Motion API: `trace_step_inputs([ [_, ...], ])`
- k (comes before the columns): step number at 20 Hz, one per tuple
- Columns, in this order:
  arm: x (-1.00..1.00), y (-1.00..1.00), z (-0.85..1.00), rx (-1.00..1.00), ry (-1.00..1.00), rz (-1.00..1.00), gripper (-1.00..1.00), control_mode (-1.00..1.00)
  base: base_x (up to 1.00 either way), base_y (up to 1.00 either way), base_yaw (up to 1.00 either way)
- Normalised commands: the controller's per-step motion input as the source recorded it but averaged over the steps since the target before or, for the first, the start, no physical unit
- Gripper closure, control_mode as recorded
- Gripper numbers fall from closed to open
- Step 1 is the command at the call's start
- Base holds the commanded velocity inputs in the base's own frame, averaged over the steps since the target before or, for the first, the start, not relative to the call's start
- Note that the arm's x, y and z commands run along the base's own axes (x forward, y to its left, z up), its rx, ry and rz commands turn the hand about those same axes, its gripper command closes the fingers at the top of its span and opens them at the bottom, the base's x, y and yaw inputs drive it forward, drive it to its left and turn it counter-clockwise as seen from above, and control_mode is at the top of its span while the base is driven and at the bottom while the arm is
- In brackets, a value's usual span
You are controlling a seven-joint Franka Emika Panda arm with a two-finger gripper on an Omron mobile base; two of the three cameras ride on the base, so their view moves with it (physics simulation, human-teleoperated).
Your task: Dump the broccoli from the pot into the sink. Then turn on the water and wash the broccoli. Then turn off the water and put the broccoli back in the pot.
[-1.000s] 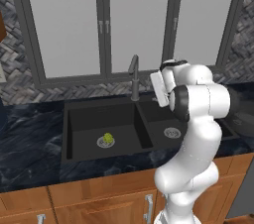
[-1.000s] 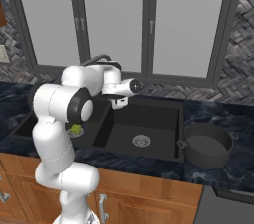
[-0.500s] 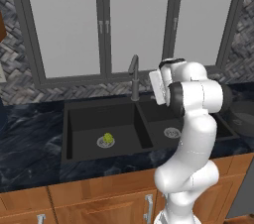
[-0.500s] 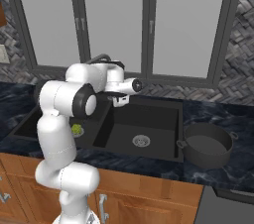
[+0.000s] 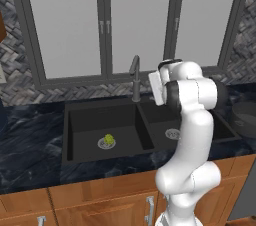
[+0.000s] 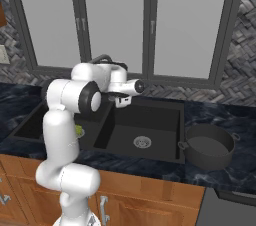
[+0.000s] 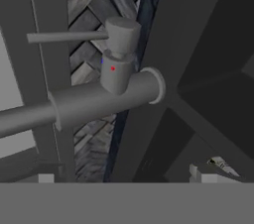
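Observation:
The broccoli (image 5: pixel 108 139), a small yellow-green lump, lies on the drain of the left basin of the black sink (image 5: pixel 75 112); it also peeks out behind my arm (image 6: pixel 78 130). The dark grey pot (image 6: pixel 209 145) stands upright on the counter right of the sink. My gripper (image 6: pixel 120 101) hovers over the sink's middle divider, close to the grey gooseneck faucet (image 5: pixel 135 76). In the hand view the gripper (image 7: pixel 123 178) is open, its fingertips (image 7: pixel 45 178) wide apart and empty, facing the faucet's base and its handle knob (image 7: pixel 121 34) with a thin lever.
Grey-framed windows and a herringbone tile backsplash (image 5: pixel 30 87) rise right behind the faucet. Dark marble counter (image 5: pixel 30 140) runs left and right of the sink. The right basin has a bare silver drain (image 6: pixel 142 142). Wooden cabinets sit below the front edge.
The arm has shifted slightly and the hand has moved a little forward near the faucet. The jaws have stayed open; broccoli and pot have not moved.

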Motion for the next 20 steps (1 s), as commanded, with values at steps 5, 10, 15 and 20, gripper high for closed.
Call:
trace_step_inputs([
  [5, 0.25, 0.0, -0.14, 0.0, 0.0, 0.0, -1.0, -1.0, 0.0, 0.0, 0.0],
  [10, 0.25, 0.0, -0.14, 0.0, 0.0, 0.0, -1.0, -1.0, 0.0, 0.0, 0.0],
  [15, 0.25, 0.0, -0.12, 0.01, 0.0, 0.0, -1.0, -1.0, 0.0, 0.0, 0.0],
  [20, 0.28, 0.0, -0.07, 0.01, 0.0, 0.0, -1.0, -1.0, 0.0, 0.0, 0.0],
])
